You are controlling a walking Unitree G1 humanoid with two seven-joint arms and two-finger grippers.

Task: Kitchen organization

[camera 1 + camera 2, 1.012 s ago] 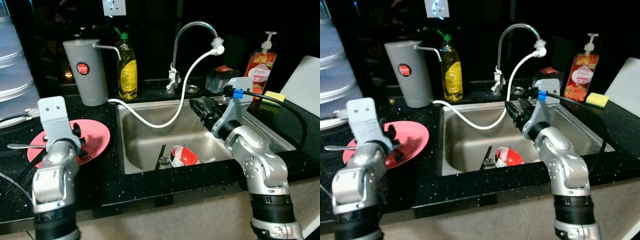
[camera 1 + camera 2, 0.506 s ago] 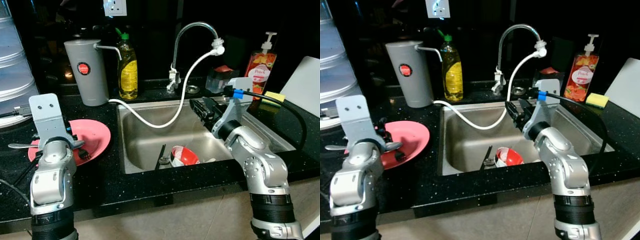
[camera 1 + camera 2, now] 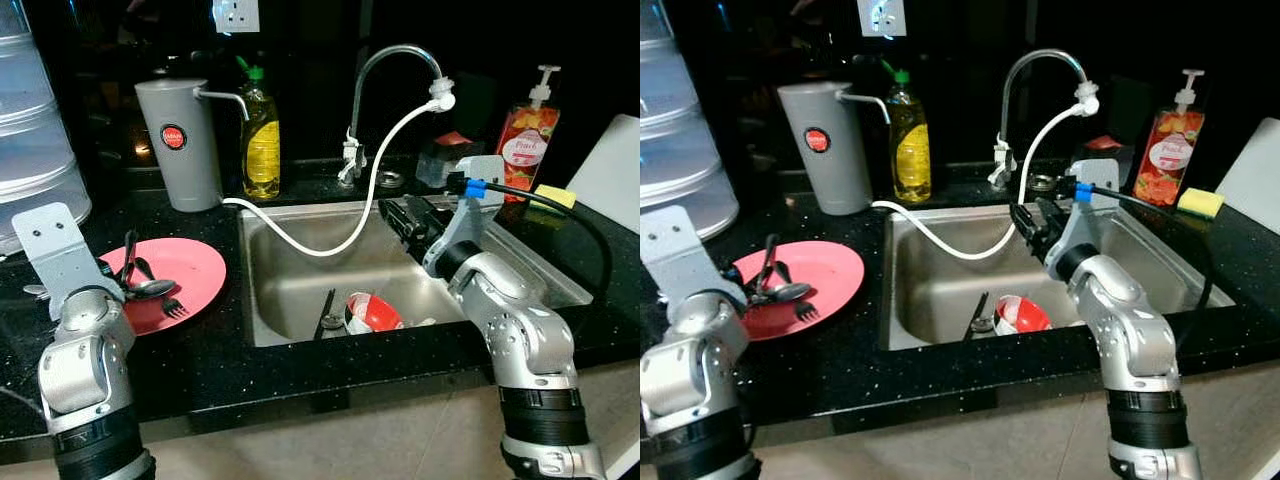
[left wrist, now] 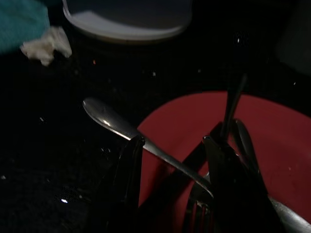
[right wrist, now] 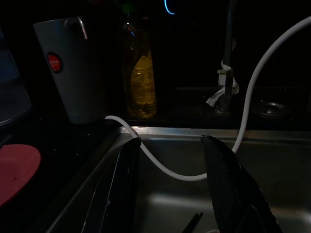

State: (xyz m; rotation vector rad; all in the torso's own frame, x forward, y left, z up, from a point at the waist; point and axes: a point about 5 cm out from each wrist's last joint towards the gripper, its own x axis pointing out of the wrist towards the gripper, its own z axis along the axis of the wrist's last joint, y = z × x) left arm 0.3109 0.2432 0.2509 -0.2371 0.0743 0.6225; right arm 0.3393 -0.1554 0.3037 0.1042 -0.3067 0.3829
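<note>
I count one plate (image 3: 195, 268), one bowl (image 3: 372, 312) and one grey jug (image 3: 180, 142). I see two bottles: yellow (image 3: 261, 140) and red (image 3: 526, 150). One sponge (image 3: 1197, 203).

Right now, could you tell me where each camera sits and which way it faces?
Head eyes: forward and down at the sink, both silver arms in view.
Left wrist: along the left gripper, open over the cutlery on the red plate.
Right wrist: along the open right gripper, towards the white hose.
All share the plate.

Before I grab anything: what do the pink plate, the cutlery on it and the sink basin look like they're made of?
Pink plate: probably plastic, flat matte colour, though glazed ceramic is possible. Cutlery: metal, with bright mirror glints. Sink basin: brushed stainless steel, dull grey sheen.
</note>
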